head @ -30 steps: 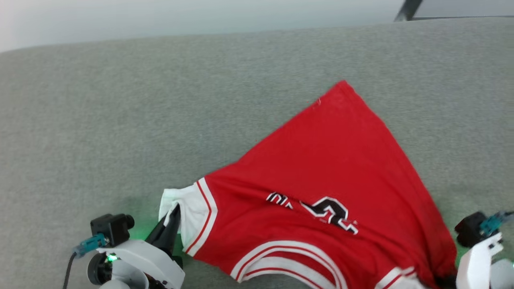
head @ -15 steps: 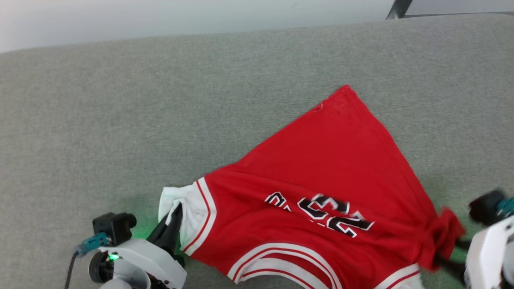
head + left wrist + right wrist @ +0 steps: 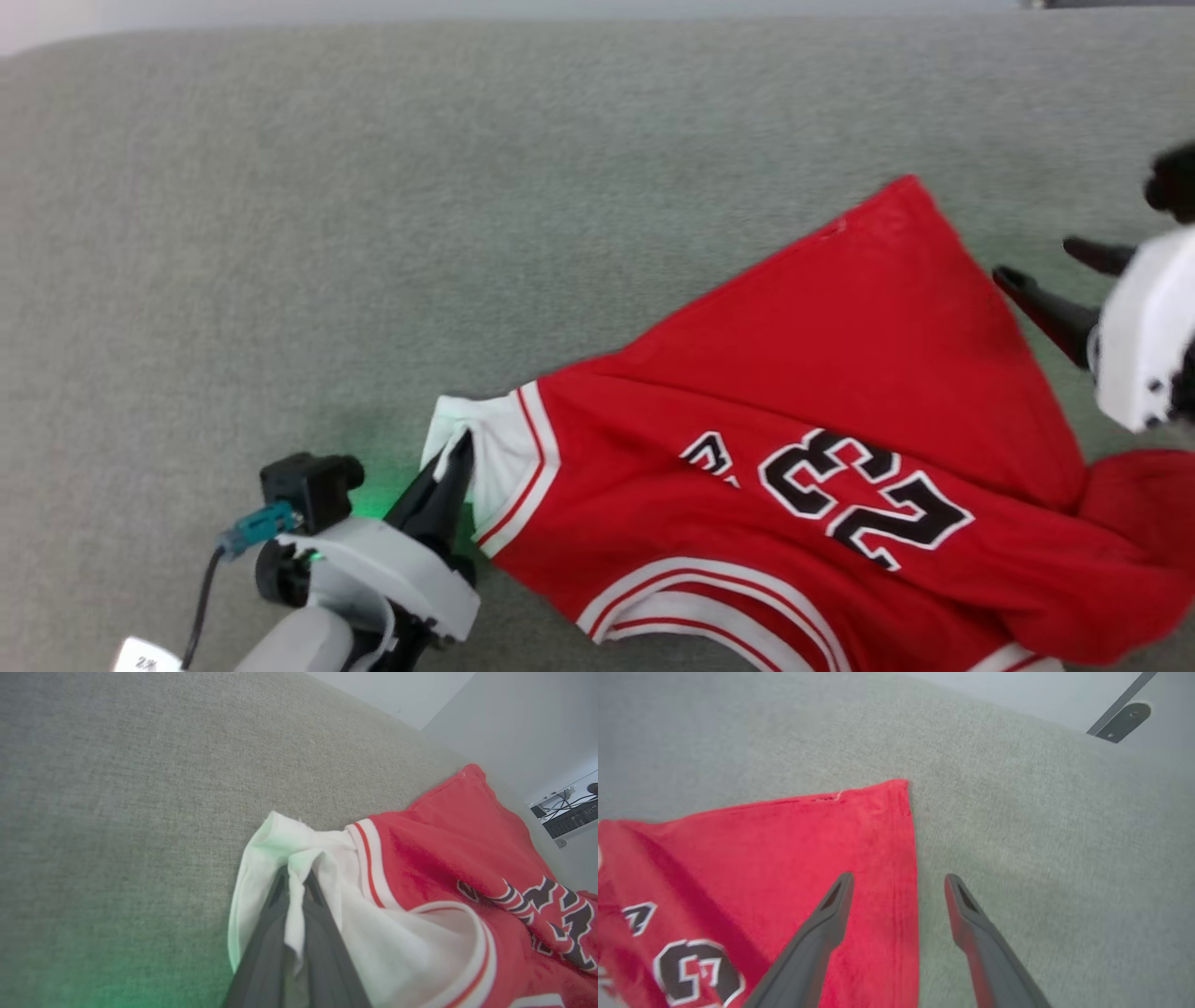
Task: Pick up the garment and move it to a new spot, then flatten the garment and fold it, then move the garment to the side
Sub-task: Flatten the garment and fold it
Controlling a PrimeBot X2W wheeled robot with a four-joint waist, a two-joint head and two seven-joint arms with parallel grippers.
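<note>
Now released, the garment lies free of my wide-open right claw; left claw clamps the sleeve. Regrip low, draw it flat.

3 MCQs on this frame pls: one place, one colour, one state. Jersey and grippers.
1. Where on the garment does the left gripper grip?
A) white sleeve
B) red hem corner
C) neck trim

2. The number on the garment is printed in:
A) yellow
B) black with white outline
C) blue

3. The right gripper is:
A) shut on the garment
B) shut on nothing
C) open, holding nothing

Key:
1 A: the left wrist view shows white cloth pinched between its fingers.
2 B: the digits are black, edged in white, on red.
3 C: its fingers stand apart, one over red cloth and one over the grey surface.
</note>
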